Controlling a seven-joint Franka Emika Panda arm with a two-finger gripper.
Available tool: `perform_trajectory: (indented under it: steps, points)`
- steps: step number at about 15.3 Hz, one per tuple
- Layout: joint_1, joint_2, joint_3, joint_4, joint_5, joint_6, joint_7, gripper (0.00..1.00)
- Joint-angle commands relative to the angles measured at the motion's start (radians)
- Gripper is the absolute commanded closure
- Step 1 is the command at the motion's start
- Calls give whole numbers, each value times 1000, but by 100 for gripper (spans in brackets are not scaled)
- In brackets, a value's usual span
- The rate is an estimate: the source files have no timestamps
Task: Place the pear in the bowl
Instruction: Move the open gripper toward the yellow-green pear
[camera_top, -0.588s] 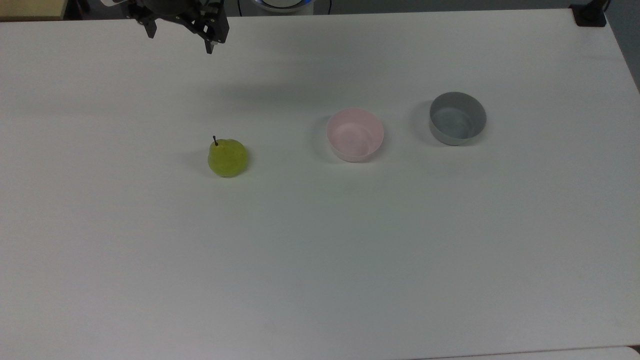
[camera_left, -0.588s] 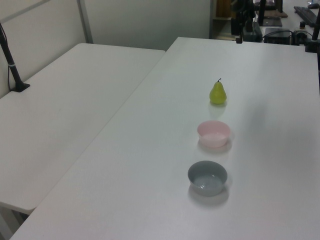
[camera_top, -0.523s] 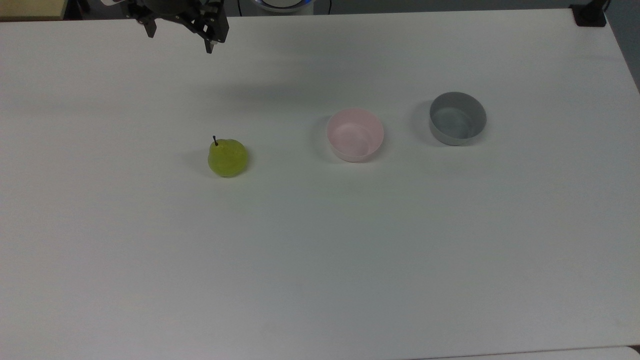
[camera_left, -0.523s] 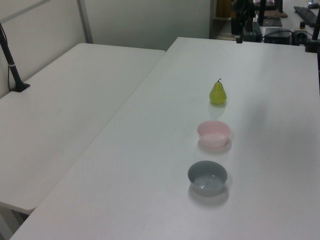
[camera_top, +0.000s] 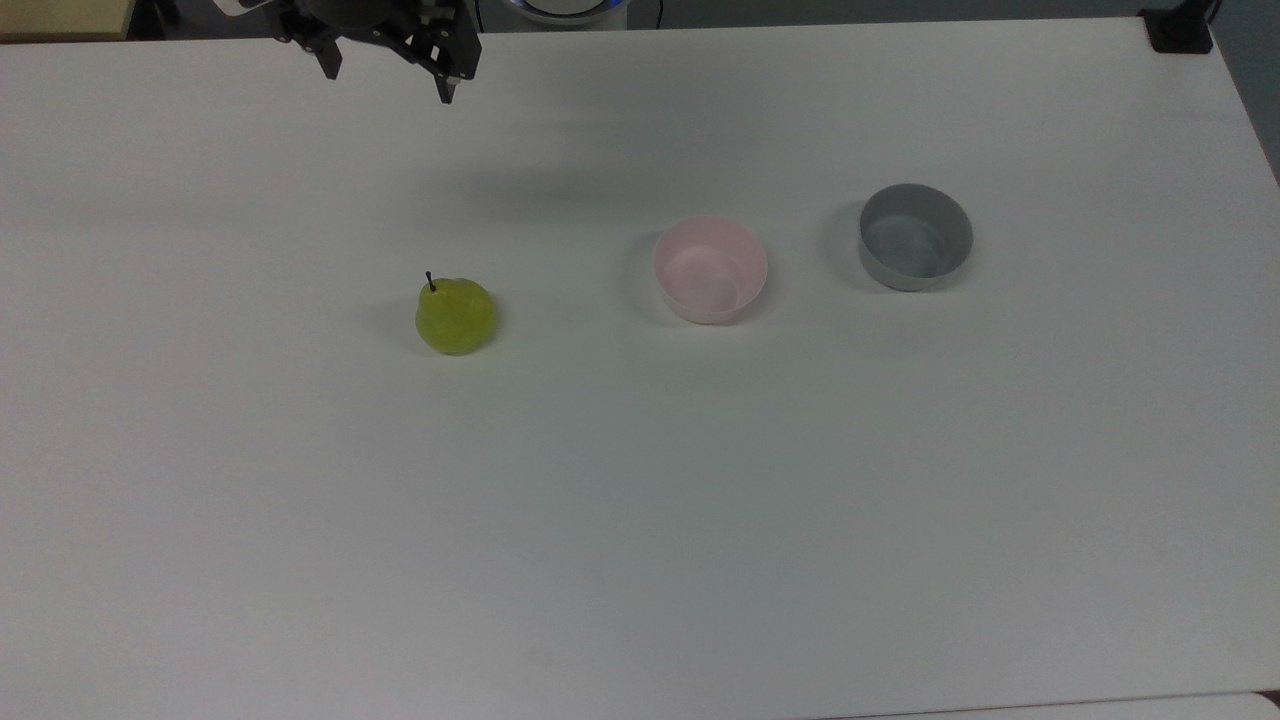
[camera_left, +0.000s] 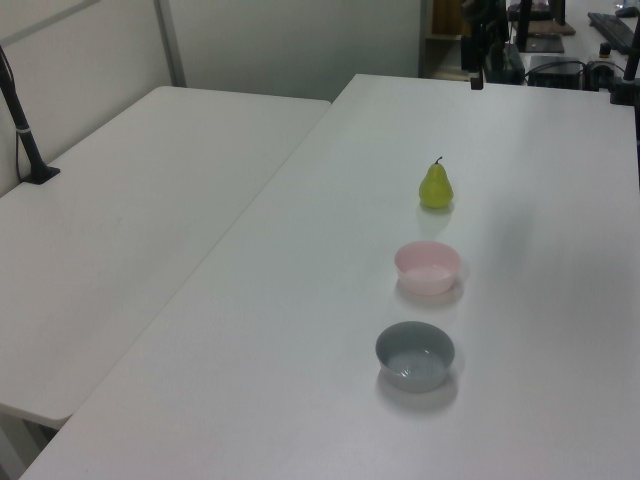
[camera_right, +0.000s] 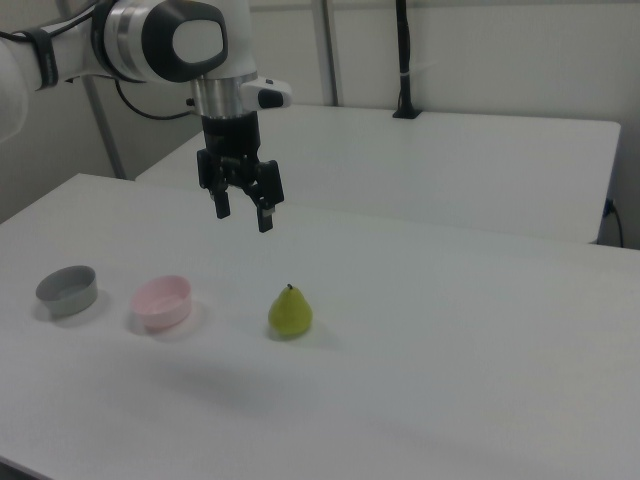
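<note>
Your black two-finger gripper (camera_right: 243, 214) hangs above the white table (camera_top: 640, 520) with its fingers apart and nothing between them. Below it stands the small yellow-green pear with a dark stem (camera_right: 290, 313), upright and well apart. Toward the right view's left sit the pale pink round bowl (camera_right: 162, 301), then the grey round bowl (camera_right: 67, 290). You see no readable writing.

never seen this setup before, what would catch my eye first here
The yellow-green pear stands upright, alone on the white table. To the top view's right sit a pink bowl and then a grey bowl, all three in a row. The open gripper hangs in the air above the table, apart from the pear.
</note>
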Motion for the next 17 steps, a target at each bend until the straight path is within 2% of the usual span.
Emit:
perform_trajectory:
  steps: [1, 9, 12, 17]
  points:
    - [1, -11, -19, -14, 29, 38, -49, 0]
    - [-1, 70, -18, -12, 18, 137, -58, 0]
    - [1, 104, -18, -18, 15, 206, -136, 0]
    - [11, 236, -16, -18, 11, 226, -190, 0]
